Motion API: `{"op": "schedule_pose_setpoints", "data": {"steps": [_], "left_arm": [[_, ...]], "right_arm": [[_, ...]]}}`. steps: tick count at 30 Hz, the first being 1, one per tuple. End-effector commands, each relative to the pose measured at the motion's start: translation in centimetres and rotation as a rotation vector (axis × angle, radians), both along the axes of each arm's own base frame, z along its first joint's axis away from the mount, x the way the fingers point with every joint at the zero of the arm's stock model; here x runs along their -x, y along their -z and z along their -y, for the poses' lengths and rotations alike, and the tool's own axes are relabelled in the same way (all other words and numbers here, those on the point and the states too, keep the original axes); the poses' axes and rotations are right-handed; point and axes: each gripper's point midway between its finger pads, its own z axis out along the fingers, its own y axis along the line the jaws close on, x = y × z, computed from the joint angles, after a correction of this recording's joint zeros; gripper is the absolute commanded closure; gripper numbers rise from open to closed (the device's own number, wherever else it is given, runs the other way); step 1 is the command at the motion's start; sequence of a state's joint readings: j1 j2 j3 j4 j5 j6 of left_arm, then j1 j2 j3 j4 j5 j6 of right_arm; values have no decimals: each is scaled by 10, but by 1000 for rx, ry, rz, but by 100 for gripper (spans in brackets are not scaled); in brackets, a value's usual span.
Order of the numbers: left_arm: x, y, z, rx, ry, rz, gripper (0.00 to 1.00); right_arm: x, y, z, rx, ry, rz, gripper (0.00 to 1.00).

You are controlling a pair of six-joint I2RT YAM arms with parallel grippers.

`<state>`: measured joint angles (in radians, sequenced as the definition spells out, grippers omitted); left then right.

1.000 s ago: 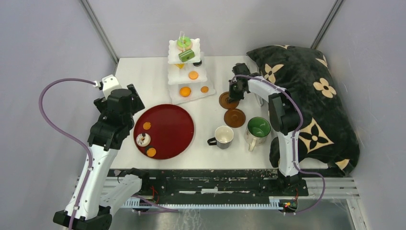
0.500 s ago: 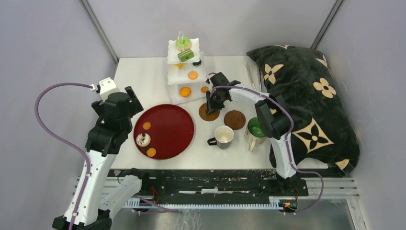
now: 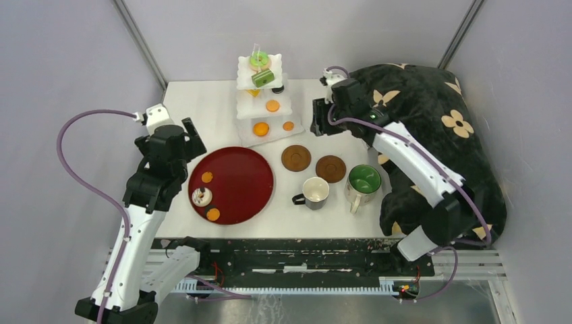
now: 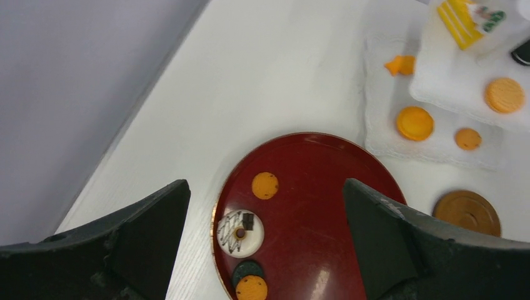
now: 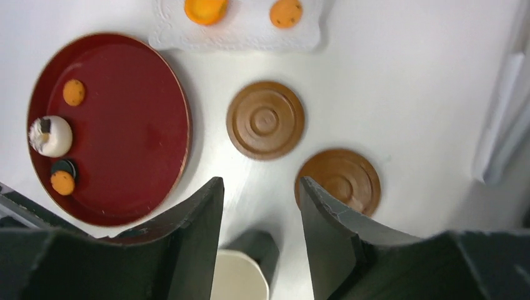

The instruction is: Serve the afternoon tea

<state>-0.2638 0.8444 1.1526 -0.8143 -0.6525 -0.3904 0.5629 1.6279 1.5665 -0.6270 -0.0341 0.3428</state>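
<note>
White tabletop (image 3: pixel 202 108): coaster (image 5: pixel 265 120) now sits beside 2nd coaster (image 5: pixel 337 180); my R pincer (image 5: pixel 260 185) lifts off, spread, empty. White mug (image 3: pixel 315 192) next, prob.

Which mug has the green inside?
The right-hand mug, next to the black flowered cushion: green inside, cream outside. The other mug, to its left, is white inside with a dark outside and handle.

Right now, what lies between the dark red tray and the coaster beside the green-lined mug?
Only the other brown coaster, flat on the table; the top view shows it clearly.
</note>
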Motion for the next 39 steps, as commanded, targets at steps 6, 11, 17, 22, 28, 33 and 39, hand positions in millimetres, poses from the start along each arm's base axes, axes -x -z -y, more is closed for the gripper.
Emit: {"op": "schedule_pose_setpoints", "data": {"steps": [6, 11, 17, 22, 28, 33, 39], "left_arm": [[-11, 40, 116, 148, 674, -139, 0], [9, 66, 182, 228, 940, -177, 1], [33, 88, 243, 188, 1123, -201, 1], [52, 106, 288, 121, 1302, -184, 1], [59, 137, 326, -55, 1419, -188, 1], [52, 165, 338, -123, 1434, -242, 5], [49, 189, 344, -163, 1456, -277, 8]], "right_arm": [[59, 17, 97, 196, 243, -20, 35], [44, -24, 132, 37, 346, 29, 34], [40, -53, 136, 14, 359, 70, 26], [44, -57, 137, -4, 368, 82, 26], [48, -60, 138, -3, 359, 93, 25], [50, -59, 140, 4, 358, 94, 25], [50, -56, 142, 22, 357, 95, 25]]}}
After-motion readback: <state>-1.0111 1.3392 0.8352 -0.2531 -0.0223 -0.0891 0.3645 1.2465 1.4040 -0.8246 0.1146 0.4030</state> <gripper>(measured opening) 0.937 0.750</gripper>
